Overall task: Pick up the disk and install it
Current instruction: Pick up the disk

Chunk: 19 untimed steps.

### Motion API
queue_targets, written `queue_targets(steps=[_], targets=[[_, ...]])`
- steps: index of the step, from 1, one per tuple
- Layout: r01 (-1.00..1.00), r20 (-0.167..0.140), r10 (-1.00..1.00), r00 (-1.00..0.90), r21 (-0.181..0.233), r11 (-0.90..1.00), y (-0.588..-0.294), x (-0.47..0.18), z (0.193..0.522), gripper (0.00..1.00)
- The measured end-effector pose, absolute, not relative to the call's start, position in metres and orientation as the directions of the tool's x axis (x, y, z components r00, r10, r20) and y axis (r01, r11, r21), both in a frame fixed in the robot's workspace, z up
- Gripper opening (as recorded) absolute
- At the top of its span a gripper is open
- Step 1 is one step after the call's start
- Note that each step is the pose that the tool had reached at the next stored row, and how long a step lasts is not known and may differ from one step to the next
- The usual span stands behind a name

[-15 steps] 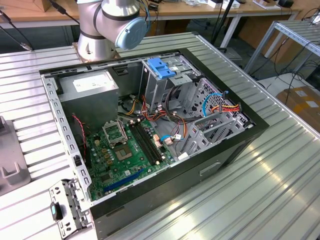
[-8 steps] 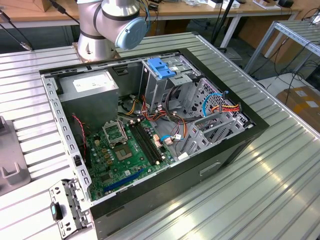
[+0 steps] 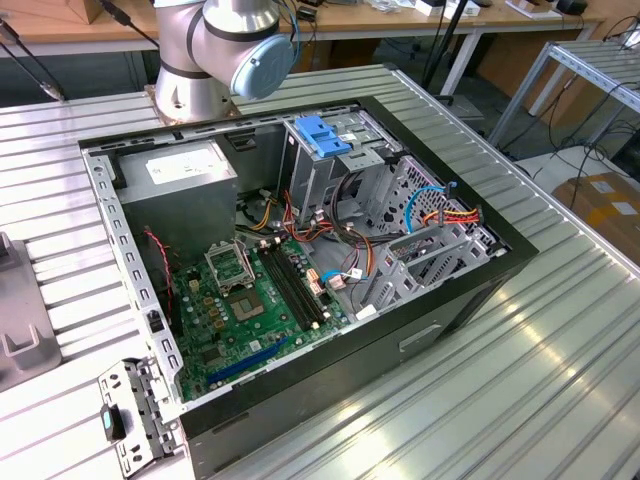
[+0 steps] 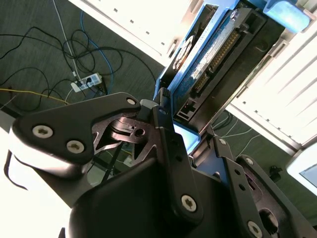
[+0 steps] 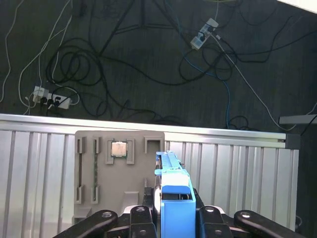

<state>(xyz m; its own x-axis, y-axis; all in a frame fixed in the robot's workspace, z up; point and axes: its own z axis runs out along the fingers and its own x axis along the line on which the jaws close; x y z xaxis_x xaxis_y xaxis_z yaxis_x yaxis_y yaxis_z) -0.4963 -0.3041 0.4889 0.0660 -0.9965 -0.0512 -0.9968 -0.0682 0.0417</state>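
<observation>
Between the black jaws, in both wrist views, sits the disk (image 4: 218, 54) (image 5: 174, 198), pinched from either side at one end while the rest of it juts out free beyond them. In the second wrist view its flat face shows a dark circuit board with a long row of connector pins along one short edge, and a light-blue plastic frame runs down its sides and caps the far end. In the first wrist view it is seen edge-on as a narrow light-blue strip with a thicker, brighter blue block nearest the jaws. It is held up off the ribbed metal counter (image 5: 237, 173), just beside a grey tray (image 5: 124, 173) that lies on the counter and carries a small square chip (image 5: 119, 148). Past the counter's edge is dark floor (image 5: 148, 49) strewn with cables and a white power strip (image 5: 52, 96). In the exterior view the arm (image 3: 230, 50) rises at the far side of an open computer case (image 3: 470, 290) that lies on the counter, with a green board (image 3: 250, 300), a grey power box (image 3: 185, 180) and a bright-blue latch (image 3: 325, 135) inside it.
</observation>
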Motion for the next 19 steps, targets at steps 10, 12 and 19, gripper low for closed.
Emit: queue_targets(steps=[10,12,19], targets=[[-0.997,-0.051,-0.997,0.066,0.042,-0.068,-0.304,-0.496,0.497,0.37],[-0.997,-0.051,-0.997,0.066,0.042,-0.068,-0.304,-0.496,0.499,0.37],[-0.997,-0.051,-0.997,0.066,0.042,-0.068,-0.305,-0.496,0.5,0.37]])
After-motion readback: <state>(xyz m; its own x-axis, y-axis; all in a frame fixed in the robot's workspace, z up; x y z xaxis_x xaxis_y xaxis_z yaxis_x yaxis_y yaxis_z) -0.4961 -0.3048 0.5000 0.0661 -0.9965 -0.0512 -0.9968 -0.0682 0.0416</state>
